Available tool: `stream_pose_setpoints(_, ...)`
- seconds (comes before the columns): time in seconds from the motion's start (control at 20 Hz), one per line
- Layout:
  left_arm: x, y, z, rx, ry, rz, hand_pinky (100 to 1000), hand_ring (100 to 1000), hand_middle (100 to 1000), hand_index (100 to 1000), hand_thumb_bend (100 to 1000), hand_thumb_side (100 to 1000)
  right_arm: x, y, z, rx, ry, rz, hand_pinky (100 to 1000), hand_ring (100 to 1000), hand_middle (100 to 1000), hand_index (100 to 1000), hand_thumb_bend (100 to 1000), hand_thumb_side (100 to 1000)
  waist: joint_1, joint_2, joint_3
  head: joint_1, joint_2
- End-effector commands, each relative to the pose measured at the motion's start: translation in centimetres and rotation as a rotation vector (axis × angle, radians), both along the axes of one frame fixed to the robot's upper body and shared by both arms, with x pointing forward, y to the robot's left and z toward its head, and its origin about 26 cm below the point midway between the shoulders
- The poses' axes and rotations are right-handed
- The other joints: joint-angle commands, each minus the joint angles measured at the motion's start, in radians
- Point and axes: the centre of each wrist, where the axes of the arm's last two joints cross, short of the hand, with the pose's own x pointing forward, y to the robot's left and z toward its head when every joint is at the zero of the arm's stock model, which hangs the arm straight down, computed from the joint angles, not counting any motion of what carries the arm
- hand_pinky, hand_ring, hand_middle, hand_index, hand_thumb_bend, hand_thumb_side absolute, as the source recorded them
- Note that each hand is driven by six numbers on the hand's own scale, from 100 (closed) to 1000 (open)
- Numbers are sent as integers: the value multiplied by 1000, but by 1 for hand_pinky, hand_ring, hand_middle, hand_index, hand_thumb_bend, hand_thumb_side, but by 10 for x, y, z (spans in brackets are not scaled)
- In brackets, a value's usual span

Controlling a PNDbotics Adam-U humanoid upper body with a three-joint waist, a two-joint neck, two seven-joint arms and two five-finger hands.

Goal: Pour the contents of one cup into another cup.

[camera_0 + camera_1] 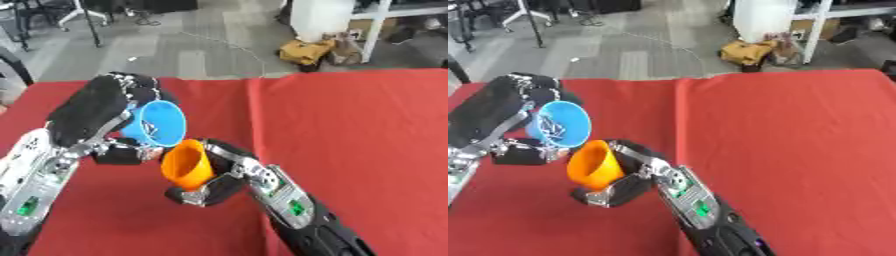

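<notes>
red cloth (350, 130) covers my table. my left hand (87, 112) curls round the tilted blue cup (157, 124); my right hand (223, 175) grips the orange cup (185, 165) just below it.

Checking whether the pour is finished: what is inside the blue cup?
Small pale, silvery bits show inside the tilted blue cup; what they are is unclear. The orange cup tips up toward it, showing its inside.

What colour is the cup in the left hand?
Blue cup, held tilted by the left hand; clearest in the right eye view.

A red-clothed table (798, 140) (seemingly creased down its middle).
</notes>
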Motion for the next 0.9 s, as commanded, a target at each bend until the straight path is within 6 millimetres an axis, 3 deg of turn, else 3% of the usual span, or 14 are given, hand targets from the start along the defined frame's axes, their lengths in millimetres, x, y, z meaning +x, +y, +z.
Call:
stream_pose_setpoints(0.05,3,10,3,34,-19,49,455,400,398,696,593,100,-1,7,17,37,-43,22,730,434,418,731,320,100,1,-18,0,-1,3)
stream_pose_setpoints(0.9,3,11,4,26,-44,70,452,403,398,696,596,100,-1,7,17,40,-45,4,722,431,416,727,320,100,0,-19,1,-3,-3)
